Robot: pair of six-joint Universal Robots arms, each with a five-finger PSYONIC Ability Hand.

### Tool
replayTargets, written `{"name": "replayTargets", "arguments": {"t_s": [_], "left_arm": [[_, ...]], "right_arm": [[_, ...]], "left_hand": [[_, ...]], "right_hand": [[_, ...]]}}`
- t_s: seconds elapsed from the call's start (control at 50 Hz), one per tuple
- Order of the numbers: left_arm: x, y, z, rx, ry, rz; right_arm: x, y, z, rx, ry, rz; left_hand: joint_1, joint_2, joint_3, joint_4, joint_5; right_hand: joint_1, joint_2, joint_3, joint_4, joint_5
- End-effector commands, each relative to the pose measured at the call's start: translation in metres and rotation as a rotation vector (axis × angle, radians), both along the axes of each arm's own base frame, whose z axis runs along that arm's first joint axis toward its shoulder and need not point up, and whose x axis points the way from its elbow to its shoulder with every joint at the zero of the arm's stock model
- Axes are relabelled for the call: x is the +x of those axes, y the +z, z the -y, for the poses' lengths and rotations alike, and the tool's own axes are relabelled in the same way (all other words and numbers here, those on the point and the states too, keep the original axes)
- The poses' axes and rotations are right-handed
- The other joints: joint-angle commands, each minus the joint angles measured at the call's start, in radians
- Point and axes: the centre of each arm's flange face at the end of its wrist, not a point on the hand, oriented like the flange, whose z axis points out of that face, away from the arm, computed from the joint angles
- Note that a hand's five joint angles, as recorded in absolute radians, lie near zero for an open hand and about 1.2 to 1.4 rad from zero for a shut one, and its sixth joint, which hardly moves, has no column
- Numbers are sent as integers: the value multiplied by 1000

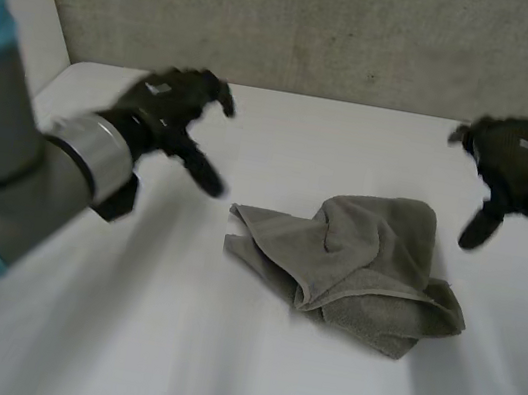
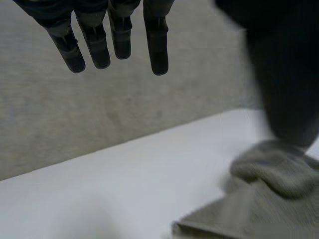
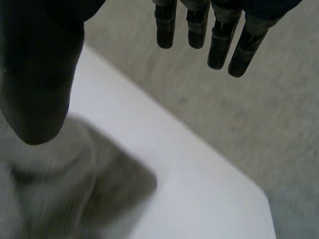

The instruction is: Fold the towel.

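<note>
**While both hands hang open, the towel lies bunched at mid-table**

Item 1. Towel [image 1: 354, 263]: grey-green terry cloth, in a rumpled heap on the white table [image 1: 216, 362]. One flap is turned over the rest, so the edges do not line up. A loose corner sticks out toward the left arm's side. It lies roughly at the table's middle, somewhat nearer the right arm's side, between the two hands and touched by neither.

Item 2. Left hand [image 1: 173, 106]: black, at the end of the grey arm [image 1: 78, 156] with the light-blue cap. It is held above the table, apart from the towel's loose corner. The left wrist view shows its fingers [image 2: 157, 45] straight and spread, with nothing in them. The thumb [image 2: 279, 74] stands out wide over the bunched cloth beneath it.

Item 3. Right hand [image 1: 519, 159]: black, raised over the table beyond the towel's far corner on the right arm's side, clear of the cloth. The right wrist view shows its fingers [image 3: 217, 45] straight and slightly parted, grasping nothing. The thumb [image 3: 35, 74] is set well apart from them, above the towel.

Item 4. Surroundings: a grey concrete-like wall [image 1: 323, 25] runs behind the table's far edge.
</note>
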Motion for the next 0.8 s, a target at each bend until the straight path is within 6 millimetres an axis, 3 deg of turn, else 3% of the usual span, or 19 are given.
{"name": "replayTargets", "arguments": {"t_s": [0.02, 0.06, 0.08, 0.12, 0.28, 0.5, 0.6, 0.66, 0.8], "left_arm": [[-33, -56, -18, -88, -146, 222], [-43, -80, -23, -111, -193, 308], [-43, -80, -23, -111, -193, 308], [-53, -100, -25, -120, -222, 341], [-68, -131, -19, -155, -236, 329], [-83, -146, -7, -202, -209, 314], [-89, -151, 1, -212, -203, 311], [-92, -152, 4, -219, -203, 305], [-98, -152, 9, -234, -204, 295]], "right_arm": [[-22, -51, -5, 147, -17, -126], [-30, -75, -3, 174, -20, -121], [-30, -75, -3, 174, -20, -121], [-39, -93, -2, 193, -27, -102], [-48, -118, -4, 225, 4, -28], [-44, -144, -1, 317, -1, 71], [-41, -145, 2, 312, 11, 88], [-41, -144, 3, 304, 18, 89], [-42, -144, 3, 306, 15, 90]], "left_hand": [[-53, -54, -60, -59, -32], [-56, -57, -63, -61, -35], [-56, -57, -63, -61, -35], [-53, -54, -60, -59, -32], [-12, -13, -19, -18, 9], [64, 64, 58, 59, 86], [193, 192, 187, 188, 214], [214, 213, 208, 209, 235], [214, 213, 208, 209, 235]], "right_hand": [[-49, -68, -66, -82, -58], [-49, -68, -66, -82, -58], [-49, -68, -66, -82, -58], [8, -12, -9, -25, -1], [67, 48, 50, 34, 58], [316, 297, 300, 284, 308], [817, 798, 800, 785, 809], [962, 943, 945, 929, 953], [945, 926, 928, 912, 936]]}}
